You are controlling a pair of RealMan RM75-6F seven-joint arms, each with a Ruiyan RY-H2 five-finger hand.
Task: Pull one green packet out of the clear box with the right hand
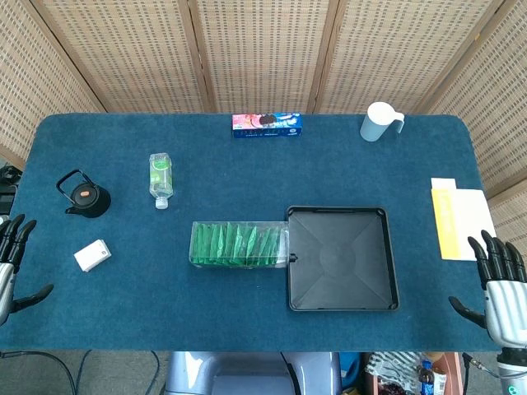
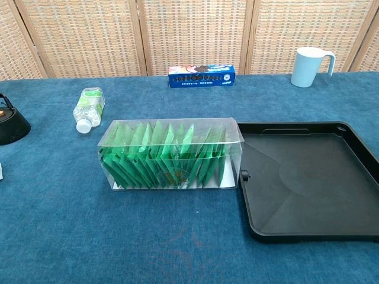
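Green packets (image 2: 163,157) stand in a row inside the clear box (image 2: 172,155), just left of the black tray (image 2: 308,183); right hand (image 1: 501,284), fingers apart and empty, should descend over the tray-side end and pinch one packet.

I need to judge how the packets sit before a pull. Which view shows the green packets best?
The chest view: the green packets stand close and side-on through the wall of the clear box, leaning in a row. The head view shows them only from above, small, as a green band of top edges.
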